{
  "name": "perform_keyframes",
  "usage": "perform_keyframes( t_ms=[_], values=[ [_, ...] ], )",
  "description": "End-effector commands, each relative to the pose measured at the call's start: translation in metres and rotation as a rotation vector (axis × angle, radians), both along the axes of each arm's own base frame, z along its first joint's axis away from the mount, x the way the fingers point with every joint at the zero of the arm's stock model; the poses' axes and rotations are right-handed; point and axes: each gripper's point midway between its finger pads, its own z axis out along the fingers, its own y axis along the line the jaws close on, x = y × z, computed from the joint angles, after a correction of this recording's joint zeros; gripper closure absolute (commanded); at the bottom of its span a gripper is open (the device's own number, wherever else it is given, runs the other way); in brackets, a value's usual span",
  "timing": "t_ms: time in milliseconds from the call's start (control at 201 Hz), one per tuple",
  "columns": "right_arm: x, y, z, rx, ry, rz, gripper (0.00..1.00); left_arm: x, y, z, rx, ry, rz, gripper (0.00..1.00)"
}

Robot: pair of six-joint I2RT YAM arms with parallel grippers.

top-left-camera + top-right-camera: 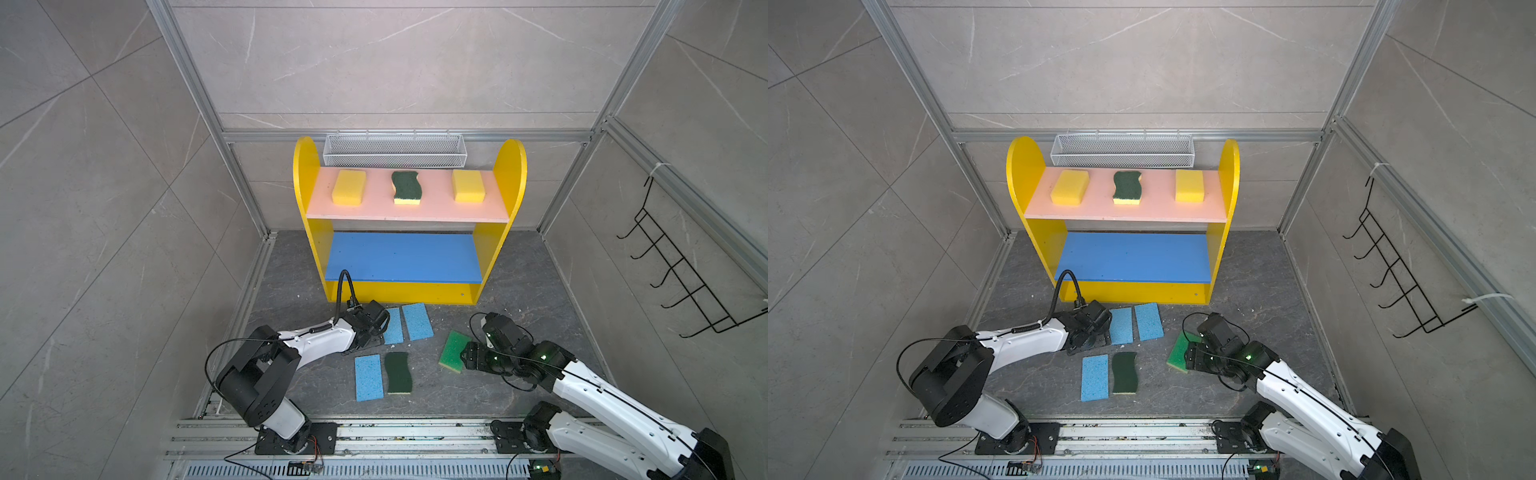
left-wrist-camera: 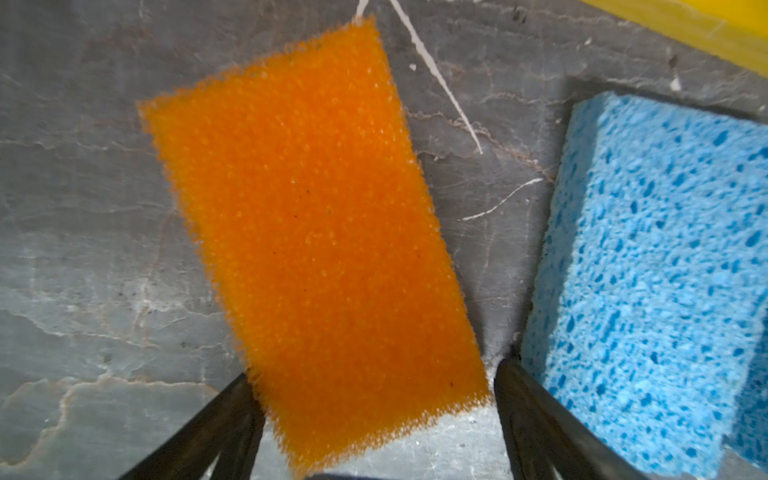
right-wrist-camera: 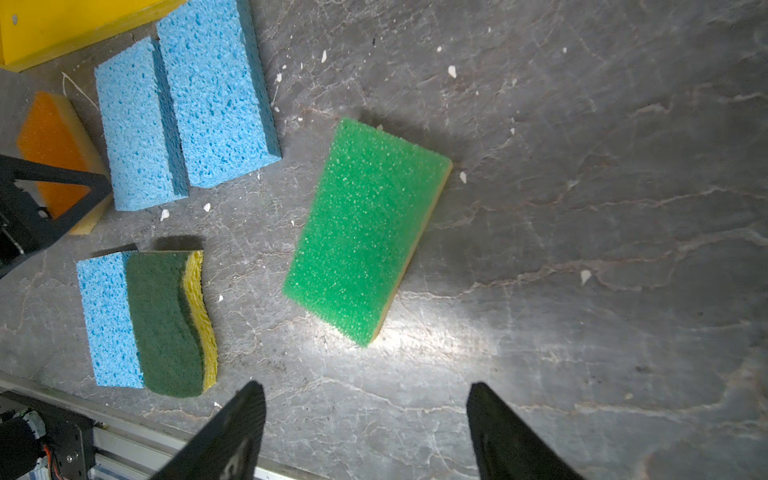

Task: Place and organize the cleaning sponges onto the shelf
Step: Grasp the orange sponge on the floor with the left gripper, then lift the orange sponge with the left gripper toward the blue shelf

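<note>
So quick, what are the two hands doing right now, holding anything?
Left hand: open, fingers either side of the orange sponge, not closed on it.
Right hand: open, empty, near the green sponge.

Stone worktop (image 1: pixel 519 291), sponges loose
Shelf (image 1: pixel 399 293) at twelve o'clock; three blue sponges (image 1: pixel 417 321), orange sponge (image 3: pixel 50 137), scourer (image 1: pixel 398 372) central; green sponge (image 1: pixel 452 349) at four o'clock.

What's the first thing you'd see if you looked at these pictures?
The bright yellow shelf at the back stands out most, with two yellow sponges and a dark green scourer between them on its pink board. Up close, an orange sponge lies on the floor between the fingers of the open left gripper, and a bright green sponge lies before the open right gripper.
</note>
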Motion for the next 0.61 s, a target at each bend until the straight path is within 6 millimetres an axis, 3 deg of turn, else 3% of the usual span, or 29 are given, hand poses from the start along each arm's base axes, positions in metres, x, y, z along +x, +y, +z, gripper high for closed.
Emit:
perform_keyframes(
  t_ms=[0,169,602],
  values=[
    [-0.003,0.0,-0.002,0.004,0.003,0.008,0.22,0.006,-0.004,0.001,-0.02,-0.007,0.038,0.12],
    [-0.004,0.0,-0.002,0.003,0.003,0.013,0.22,0.003,0.011,0.0,0.011,-0.004,0.11,0.12],
    [-0.005,-0.001,-0.002,-0.004,0.007,0.018,0.22,0.012,0.013,-0.006,0.016,-0.024,0.132,0.16]
  ],
)
